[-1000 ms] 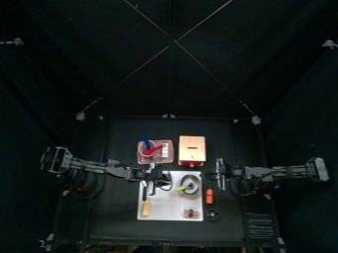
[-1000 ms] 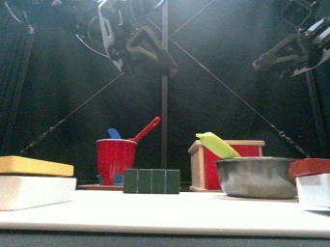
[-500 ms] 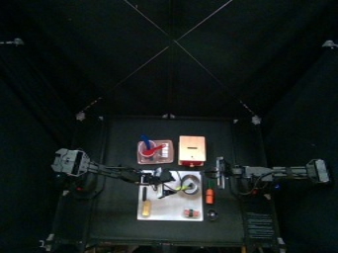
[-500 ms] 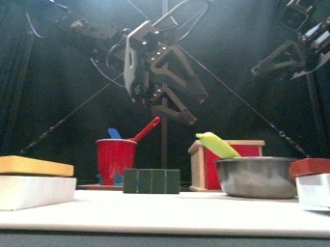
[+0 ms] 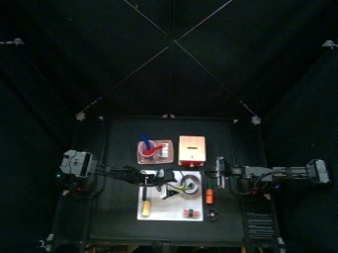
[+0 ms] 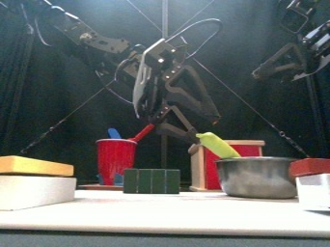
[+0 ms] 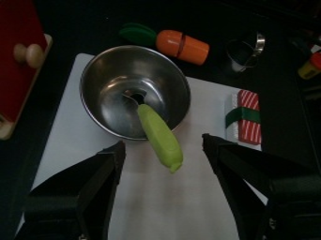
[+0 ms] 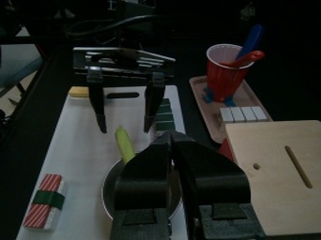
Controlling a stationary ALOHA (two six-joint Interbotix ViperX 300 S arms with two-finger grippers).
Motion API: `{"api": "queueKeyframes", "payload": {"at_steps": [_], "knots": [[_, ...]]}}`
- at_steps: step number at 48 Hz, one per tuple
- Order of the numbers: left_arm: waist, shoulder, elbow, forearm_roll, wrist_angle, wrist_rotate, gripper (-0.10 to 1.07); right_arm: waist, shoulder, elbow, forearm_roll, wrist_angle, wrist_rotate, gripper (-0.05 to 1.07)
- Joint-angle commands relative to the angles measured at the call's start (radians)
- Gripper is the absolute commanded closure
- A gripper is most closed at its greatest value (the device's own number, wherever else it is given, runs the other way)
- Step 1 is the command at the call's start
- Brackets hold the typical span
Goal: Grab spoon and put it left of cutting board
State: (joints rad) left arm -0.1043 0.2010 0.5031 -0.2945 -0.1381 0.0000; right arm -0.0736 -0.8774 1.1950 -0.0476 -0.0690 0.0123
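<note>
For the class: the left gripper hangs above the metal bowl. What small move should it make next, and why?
Probably lower the left gripper straight onto the spoon before closing: its jaws stand wide open above it, and the spoon lies ungrasped across the bowl rim.

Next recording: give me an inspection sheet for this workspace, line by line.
Surface: black table, crowded in the middle.
Job's things: spoon lies with one end in the bowl, not gripped; the bowl stands on the cutting board.
Clutter: red cup with utensils, tan slab, sushi piece, orange piece, green block.
Grippers: left gripper open above the spoon; right gripper shut, empty, raised.
Cables: loop on the left arm, off the table.
Surroundings: black curtains; frame fittings and crossed cords also seen.
</note>
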Motion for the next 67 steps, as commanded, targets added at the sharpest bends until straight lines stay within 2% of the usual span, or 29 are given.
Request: {"api": "queueKeyframes", "payload": {"at_steps": [1,24,35,54,59,67], "knots": [[-0.005,0.005,-0.037,-0.012,-0.005,0.002,0.01,-0.003,0.005,-0.006,0.000,-0.003,0.002,1.02],[0.014,0.046,-0.066,0.003,0.040,0.003,0.01,-0.003,0.011,0.009,0.002,-0.005,0.002,1.02],[0.023,0.048,-0.089,0.021,0.106,0.003,0.02,-0.003,0.011,0.018,0.003,-0.003,0.002,1.02],[0.035,0.052,-0.121,0.083,0.126,0.003,0.02,-0.003,0.012,0.029,0.006,-0.005,0.003,1.02],[0.040,0.057,-0.123,0.086,0.141,0.003,0.06,-0.003,0.012,0.031,0.006,-0.005,0.005,1.02],[0.044,0.067,-0.123,0.086,0.172,0.002,0.22,-0.005,0.011,0.031,0.005,-0.003,0.005,1.02]]}}
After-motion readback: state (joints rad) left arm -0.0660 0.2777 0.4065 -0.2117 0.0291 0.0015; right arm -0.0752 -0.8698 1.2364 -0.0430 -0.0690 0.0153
